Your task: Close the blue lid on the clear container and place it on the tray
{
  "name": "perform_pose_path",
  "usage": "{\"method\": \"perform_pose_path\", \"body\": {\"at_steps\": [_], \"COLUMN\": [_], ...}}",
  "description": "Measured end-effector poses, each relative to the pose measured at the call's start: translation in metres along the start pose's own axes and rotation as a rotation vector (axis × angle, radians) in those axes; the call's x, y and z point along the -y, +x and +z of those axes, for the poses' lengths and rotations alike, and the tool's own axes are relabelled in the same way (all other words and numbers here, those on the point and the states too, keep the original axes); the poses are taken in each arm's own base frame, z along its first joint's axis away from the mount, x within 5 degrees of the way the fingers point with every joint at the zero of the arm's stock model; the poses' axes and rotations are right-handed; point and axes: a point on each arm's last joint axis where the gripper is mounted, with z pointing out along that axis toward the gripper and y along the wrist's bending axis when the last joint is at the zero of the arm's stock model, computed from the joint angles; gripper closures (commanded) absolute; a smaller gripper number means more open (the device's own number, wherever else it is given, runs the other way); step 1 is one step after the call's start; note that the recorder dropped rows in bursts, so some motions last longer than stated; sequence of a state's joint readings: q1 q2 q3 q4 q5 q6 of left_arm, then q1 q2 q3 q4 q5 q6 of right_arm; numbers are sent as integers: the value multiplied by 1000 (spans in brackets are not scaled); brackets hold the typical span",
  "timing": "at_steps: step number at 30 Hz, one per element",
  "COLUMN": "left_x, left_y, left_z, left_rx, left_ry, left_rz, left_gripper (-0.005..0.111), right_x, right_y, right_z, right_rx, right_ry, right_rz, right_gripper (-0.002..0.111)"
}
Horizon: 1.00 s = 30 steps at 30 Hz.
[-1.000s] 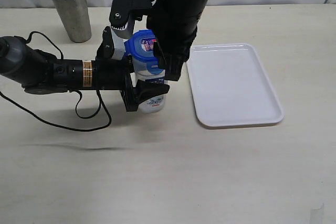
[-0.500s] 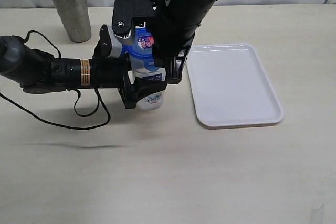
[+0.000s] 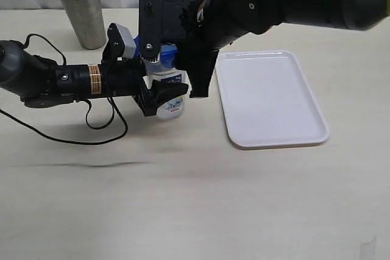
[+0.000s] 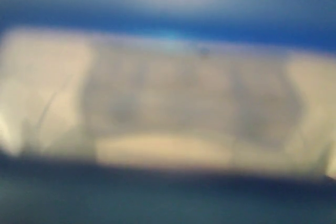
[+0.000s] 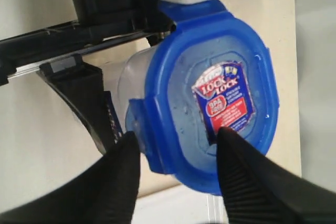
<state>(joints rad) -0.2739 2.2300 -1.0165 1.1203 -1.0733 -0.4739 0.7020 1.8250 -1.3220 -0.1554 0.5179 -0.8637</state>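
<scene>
The clear container (image 3: 168, 93) stands a little tilted just left of the tray (image 3: 271, 98). My left gripper (image 3: 149, 74) reaches in from the left and is shut on the container's body. The blue lid (image 5: 210, 98) with its red sticker sits on the container's mouth. My right gripper (image 5: 176, 136) hovers right over it, open: one fingertip (image 5: 231, 150) is over the lid's top, the other (image 5: 126, 156) beside a side flap. In the exterior view the lid (image 3: 171, 52) mostly hides beneath the right gripper (image 3: 159, 53). The left wrist view is a close blur of the container (image 4: 168, 103).
A tapered steel cup (image 3: 82, 11) stands at the back left. The left arm's cable (image 3: 103, 132) loops on the table beside that arm. The white tray's edge (image 5: 315, 103) lies close beside the container.
The container and my left gripper have shifted a little to the left and tilted. The right arm has swung lower over the lid, which now shows far less in the exterior view.
</scene>
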Motion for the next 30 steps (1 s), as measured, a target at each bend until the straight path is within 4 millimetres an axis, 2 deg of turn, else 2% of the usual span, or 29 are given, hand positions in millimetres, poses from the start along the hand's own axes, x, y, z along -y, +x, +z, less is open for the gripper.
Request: {"method": "perform_pose_path", "body": {"at_steps": [7,12,15,19,23,25,30], "left_x": [0,3,9,15,18,20,23], "left_y": [0,0,0,-1,0,0,0], "left_z": [0,1,3,4,4,4,3], "left_rx": [0,-4,1,8,15,19,25], "left_ry": [0,23,75,118,154,182,215], "left_rz": [2,55,152,220,312,396,487], "left_gripper": [107,107,107,107,107,107,107], "right_x": [2,13,11,9,18,27,37], "right_y": [-2,-19,-25,-25,-23,-15,1], "right_z": [-3,-20,-31,-43,-74,-88,-88], "right_rx": [9,45,35,26,65,84,80], "right_ry": [-17,-173,-273,-296,-244,-202,-194], "right_rz": [46,265,303,303,313,361,432], "right_gripper": [70,60,59,59,59,59,59]}}
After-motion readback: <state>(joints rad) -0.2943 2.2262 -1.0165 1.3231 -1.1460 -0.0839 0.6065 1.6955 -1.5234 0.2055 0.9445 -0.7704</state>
